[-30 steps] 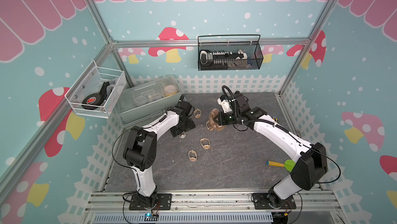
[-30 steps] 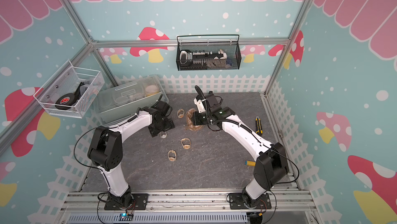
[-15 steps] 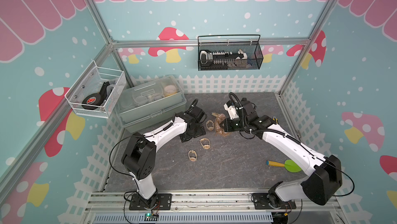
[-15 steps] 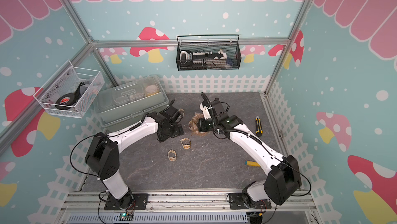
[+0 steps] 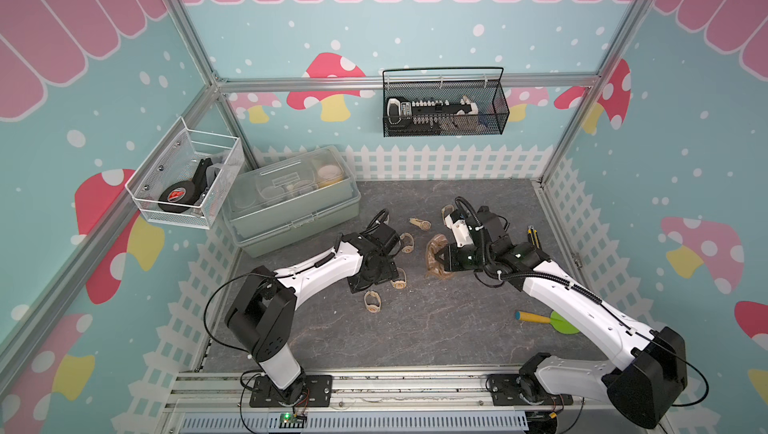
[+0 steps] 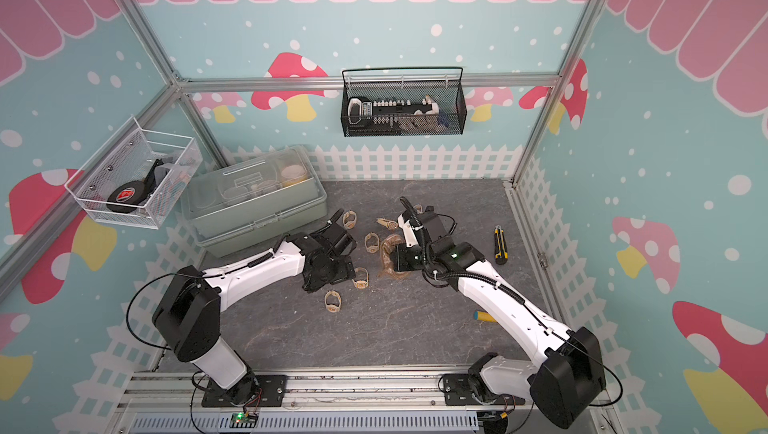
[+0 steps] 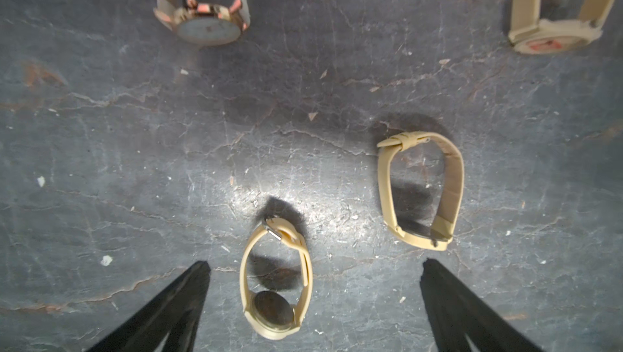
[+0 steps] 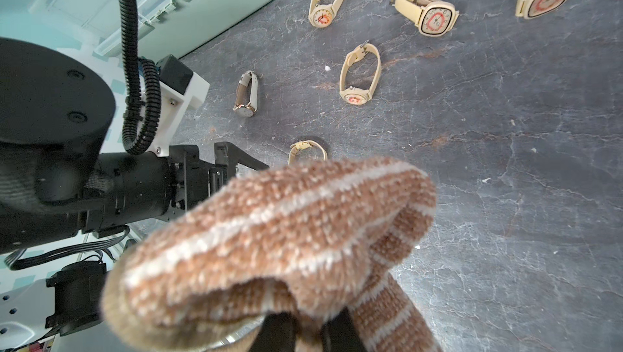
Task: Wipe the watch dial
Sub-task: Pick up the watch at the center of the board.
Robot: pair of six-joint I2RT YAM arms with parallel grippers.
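Most of the dark grey stone-patterned desk (image 5: 415, 336) lies bare toward its front edge, open room for both arms; the pale green lidded plastic toolbox (image 5: 291, 211) fills its back left corner. Only the right wrist view shows the brown-and-cream striped knitted cloth (image 8: 279, 225) up close, pinched in the closed right gripper (image 8: 308, 333), whose fingers (image 8: 278, 335) the fabric mostly buries; both top views give just a small bunch near the desk's middle. Only the left wrist view shows the left gripper (image 7: 313, 264) spread wide and empty, a beige round strap watch (image 7: 273, 309) lying on the desk between its fingers (image 7: 175, 306), untouched, its dial dark and hard to read. Other beige watches (image 8: 354, 97) lie scattered nearby.
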